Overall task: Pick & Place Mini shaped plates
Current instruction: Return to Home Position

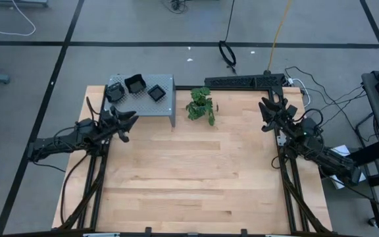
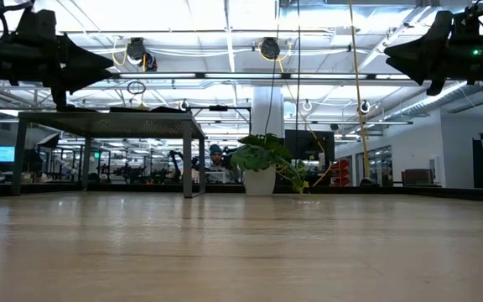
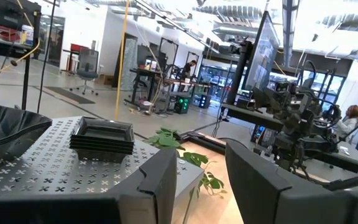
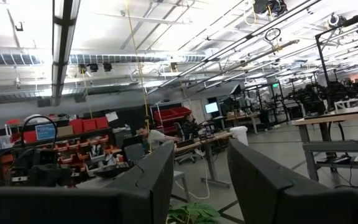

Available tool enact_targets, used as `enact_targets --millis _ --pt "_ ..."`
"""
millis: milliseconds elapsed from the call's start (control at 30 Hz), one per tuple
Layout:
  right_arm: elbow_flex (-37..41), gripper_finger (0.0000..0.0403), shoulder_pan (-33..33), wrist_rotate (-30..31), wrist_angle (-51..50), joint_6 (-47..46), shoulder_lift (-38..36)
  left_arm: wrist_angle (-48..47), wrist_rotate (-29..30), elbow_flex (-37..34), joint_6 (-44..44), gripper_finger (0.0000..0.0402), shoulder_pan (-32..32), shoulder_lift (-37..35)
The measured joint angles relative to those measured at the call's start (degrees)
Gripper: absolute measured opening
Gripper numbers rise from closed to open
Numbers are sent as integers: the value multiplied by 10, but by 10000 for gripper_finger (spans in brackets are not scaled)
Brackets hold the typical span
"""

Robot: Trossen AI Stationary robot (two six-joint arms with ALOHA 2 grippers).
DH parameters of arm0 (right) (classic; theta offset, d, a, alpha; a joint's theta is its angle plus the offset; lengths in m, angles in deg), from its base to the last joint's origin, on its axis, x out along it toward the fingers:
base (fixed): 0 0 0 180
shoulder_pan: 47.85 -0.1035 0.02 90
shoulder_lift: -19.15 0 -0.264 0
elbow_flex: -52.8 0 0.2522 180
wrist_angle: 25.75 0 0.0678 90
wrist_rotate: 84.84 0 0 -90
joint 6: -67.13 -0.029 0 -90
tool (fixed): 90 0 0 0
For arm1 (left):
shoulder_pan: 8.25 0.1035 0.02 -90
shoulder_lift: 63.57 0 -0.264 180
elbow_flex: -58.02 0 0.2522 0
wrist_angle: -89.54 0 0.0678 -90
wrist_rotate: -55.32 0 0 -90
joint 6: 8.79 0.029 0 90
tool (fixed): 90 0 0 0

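Three stacks of glossy black mini plates sit on a grey perforated shelf point(image 1: 151, 100): one at its left end point(image 1: 114, 91), one in the middle point(image 1: 135, 83), one to the right point(image 1: 157, 92). In the left wrist view the square stack point(image 3: 102, 137) rests on the shelf top and a curved plate rim point(image 3: 5, 132) shows nearer. My left gripper point(image 1: 129, 120) point(image 3: 199, 171) hovers open just in front of the shelf's near edge, raised above the table. My right gripper point(image 1: 266, 112) point(image 4: 201, 169) is open, held high at the table's right side, far from the plates.
A small green potted plant point(image 1: 201, 105) stands just right of the shelf, near the table's far edge. A black bracket point(image 1: 245, 81) lies along the far right edge. The light wooden tabletop point(image 1: 189, 178) stretches between the arms. A person sits in the room beyond.
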Motion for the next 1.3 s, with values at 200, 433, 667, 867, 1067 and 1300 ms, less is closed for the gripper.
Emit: enact_targets --millis 200,433,667,867,1067,1300 --pt "0 141 0 0 0 0 0 0 0 0 0 141 -7 0" --pt "0 141 0 0 0 0 0 0 0 0 0 141 -12 0" --pt "0 141 0 0 0 0 0 0 0 0 0 141 -12 1" --pt "0 141 0 0 0 0 0 0 0 0 0 141 -12 1" --pt "0 141 0 0 0 0 0 0 0 0 0 141 -12 1" --pt "0 141 0 0 0 0 0 0 0 0 0 141 -12 1"
